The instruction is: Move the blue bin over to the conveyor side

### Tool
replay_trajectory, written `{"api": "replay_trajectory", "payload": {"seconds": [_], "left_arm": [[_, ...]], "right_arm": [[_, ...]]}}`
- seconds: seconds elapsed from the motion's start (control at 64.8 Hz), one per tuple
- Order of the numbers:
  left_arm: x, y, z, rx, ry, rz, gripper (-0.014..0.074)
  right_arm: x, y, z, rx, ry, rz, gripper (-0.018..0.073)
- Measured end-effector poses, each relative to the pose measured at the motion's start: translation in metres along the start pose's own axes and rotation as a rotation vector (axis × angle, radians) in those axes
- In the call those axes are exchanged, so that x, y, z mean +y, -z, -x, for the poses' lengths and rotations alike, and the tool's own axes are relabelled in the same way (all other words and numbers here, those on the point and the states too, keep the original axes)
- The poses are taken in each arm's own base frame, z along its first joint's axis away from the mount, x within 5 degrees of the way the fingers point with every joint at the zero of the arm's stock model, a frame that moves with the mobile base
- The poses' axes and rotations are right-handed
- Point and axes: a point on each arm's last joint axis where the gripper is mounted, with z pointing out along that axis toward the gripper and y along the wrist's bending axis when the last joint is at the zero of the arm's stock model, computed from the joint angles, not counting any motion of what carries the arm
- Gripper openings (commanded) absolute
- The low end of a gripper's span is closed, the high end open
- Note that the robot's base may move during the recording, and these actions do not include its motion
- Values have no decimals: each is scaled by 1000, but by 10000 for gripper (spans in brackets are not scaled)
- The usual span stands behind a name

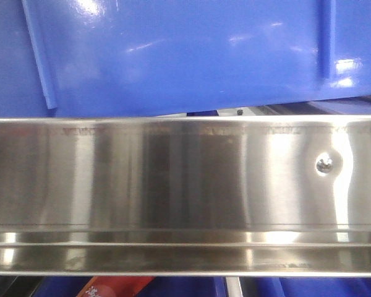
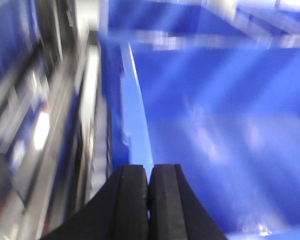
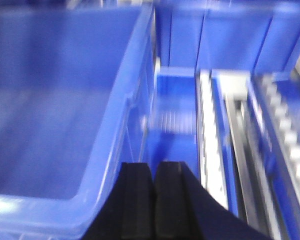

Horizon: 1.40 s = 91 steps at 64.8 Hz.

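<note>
**At the rack: blue bin held by its left wall**

Close to the left wrist camera, the left gripper (image 2: pixel 149 172) has its black pads pressed almost together with a thin sliver of blue between them. It pinches the rim of the blue bin (image 2: pixel 230 125) on its left wall. On the opposite side, the right gripper (image 3: pixel 153 167) has its pads drawn just as tight where the bin's right wall runs down to the left of them. It seems shut just outside that wall, though blur hides the seam. Both wrist views are smeared, and the fingers are cut off at the bottom edge.

From the front, the bin appears tilted above the top edge of a steel rail (image 1: pixel 173 179), its glossy wall cut off at the top and both sides. A round bolt (image 1: pixel 324 164) sits in the rail at the right. Below the rail, an orange-red object (image 1: pixel 111 288) is mostly cut off.

Beyond the bin's right wall lies a smaller blue crate (image 3: pixel 175 110). Pale roller tracks (image 3: pixel 210 145) run beside it, and more blue crates (image 3: pixel 225 35) stand farther back. Left of the bin, the shelving (image 2: pixel 40 130) is too blurred to read.
</note>
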Motion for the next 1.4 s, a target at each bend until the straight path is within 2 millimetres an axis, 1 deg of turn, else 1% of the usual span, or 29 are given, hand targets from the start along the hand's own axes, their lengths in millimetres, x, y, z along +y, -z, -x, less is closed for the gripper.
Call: {"api": "replay_trajectory", "payload": {"seconds": [0.046, 0.232, 0.309, 0.432, 0.556, 0.633, 0.787, 0.88, 0.926, 0.973, 1.112, 1.142, 1.189, 1.405], "left_arm": [[0, -7, 6, 37, 3, -2, -20], [-1, -46, 31, 178, 8, 3, -20], [-1, -60, 38, 216, 9, 4, -20], [0, -81, 49, 269, 10, 6, -20], [1, -98, 52, 302, 9, 12, -20], [2, -103, 53, 315, 2, 22, -20], [5, -107, 53, 322, -16, 45, -20], [6, -107, 53, 322, -21, 51, -20], [6, -107, 53, 322, -21, 51, -20], [6, -107, 53, 322, -21, 51, -20], [6, -107, 53, 322, -21, 51, -20], [6, -107, 53, 322, -21, 51, -20], [6, -107, 53, 322, -21, 51, -20], [6, -107, 53, 322, -21, 51, -20]], "right_arm": [[-2, -8, 8, 28, -1, -5, -78], [-15, -59, 43, 124, -30, -80, -78], [-18, -73, 57, 129, -23, -96, -78], [-11, -89, 77, 115, -5, -76, -78], [-1, -106, 86, 128, 26, -58, -78], [6, -117, 88, 142, 38, -57, -78], [17, -132, 88, 170, 66, -40, -78], [23, -137, 88, 181, 78, -29, -78], [24, -138, 87, 183, 80, -25, -50], [25, -139, 87, 186, 81, -24, 6], [24, -140, 87, 187, 84, -31, 277], [24, -140, 87, 187, 85, -33, 314], [24, -140, 87, 187, 85, -33, 328], [24, -145, 83, 209, 85, -36, 327]]}}
